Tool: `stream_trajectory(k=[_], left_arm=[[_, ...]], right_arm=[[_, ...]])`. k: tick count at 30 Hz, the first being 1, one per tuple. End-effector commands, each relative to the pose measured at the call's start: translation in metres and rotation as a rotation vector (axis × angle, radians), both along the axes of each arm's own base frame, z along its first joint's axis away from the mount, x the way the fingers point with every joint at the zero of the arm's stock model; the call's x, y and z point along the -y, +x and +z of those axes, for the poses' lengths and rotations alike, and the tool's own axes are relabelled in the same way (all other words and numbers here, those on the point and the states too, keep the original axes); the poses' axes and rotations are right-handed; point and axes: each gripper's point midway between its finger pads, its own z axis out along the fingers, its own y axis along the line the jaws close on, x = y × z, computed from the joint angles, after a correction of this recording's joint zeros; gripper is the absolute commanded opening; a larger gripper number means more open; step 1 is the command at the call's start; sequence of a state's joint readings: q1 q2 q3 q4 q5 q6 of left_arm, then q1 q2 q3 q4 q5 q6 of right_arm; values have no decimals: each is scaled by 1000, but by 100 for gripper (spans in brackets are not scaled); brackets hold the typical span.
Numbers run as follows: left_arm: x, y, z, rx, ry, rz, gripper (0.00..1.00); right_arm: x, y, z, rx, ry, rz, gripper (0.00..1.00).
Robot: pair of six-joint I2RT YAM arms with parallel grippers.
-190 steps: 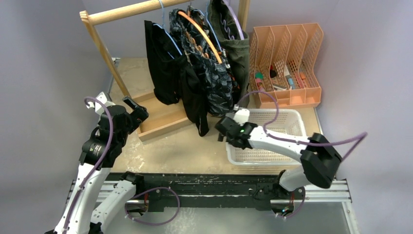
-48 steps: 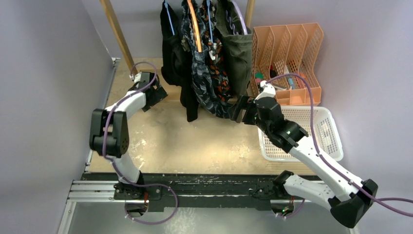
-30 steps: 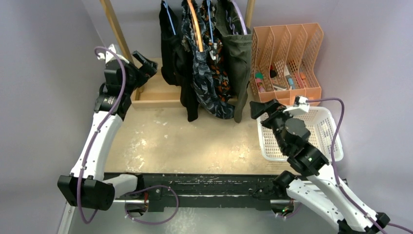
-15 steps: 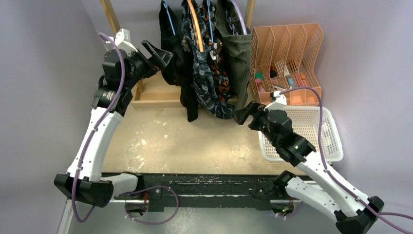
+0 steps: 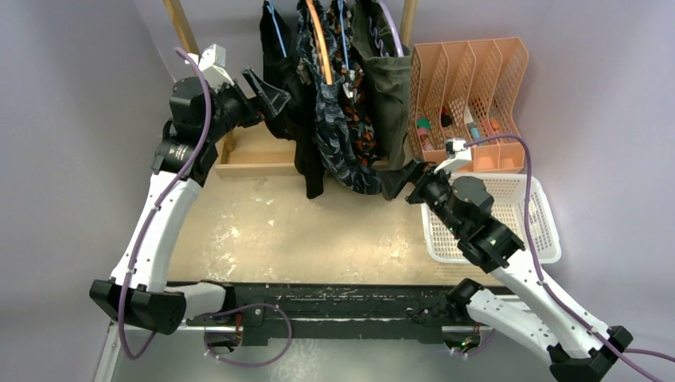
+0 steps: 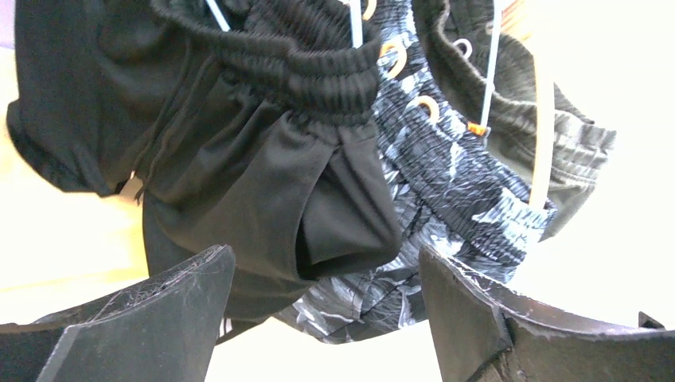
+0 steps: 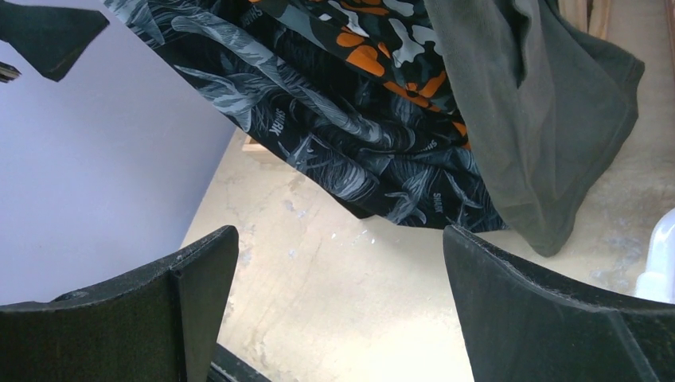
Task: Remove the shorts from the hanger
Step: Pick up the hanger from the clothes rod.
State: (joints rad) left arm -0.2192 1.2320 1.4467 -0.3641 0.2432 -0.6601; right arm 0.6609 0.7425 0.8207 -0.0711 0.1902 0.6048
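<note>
Both spread wide, empty: left gripper point(image 5: 269, 91) high beside black shorts point(image 5: 290, 127) near waistband, right gripper point(image 5: 396, 180) low by olive shorts point(image 5: 394, 87) hem, seemingly lining up pull off hangers point(image 5: 322, 48).

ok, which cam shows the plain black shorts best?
Left wrist. The black shorts are close up, gathered waistband and folds clear. Top external shows them small, at the left end of the hanging row. Right wrist shows only the wavy-patterned pair, the orange-blotched pair and the olive pair.
</note>
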Motion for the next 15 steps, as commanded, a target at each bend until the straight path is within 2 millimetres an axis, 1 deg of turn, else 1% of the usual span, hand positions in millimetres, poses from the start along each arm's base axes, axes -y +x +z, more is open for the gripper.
stream_trajectory(k=[1, 3, 5, 10, 13, 15], left_arm=[[8, 1, 39, 101, -1, -53, 83], [8, 7, 42, 101, -3, -44, 80], [9, 11, 45, 97, -8, -41, 75], [12, 20, 60, 124, -55, -31, 74], [23, 22, 67, 111, -139, -47, 74], [33, 21, 67, 77, -175, -78, 71]], right_arm=[[-1, 0, 6, -26, 73, -17, 99], [-2, 0, 5, -38, 83, -18, 99], [-4, -1, 4, -42, 85, -6, 99], [-6, -1, 3, -70, 72, -3, 99], [1, 1, -1, -91, 52, -42, 99], [7, 2, -5, -110, 51, -80, 99]])
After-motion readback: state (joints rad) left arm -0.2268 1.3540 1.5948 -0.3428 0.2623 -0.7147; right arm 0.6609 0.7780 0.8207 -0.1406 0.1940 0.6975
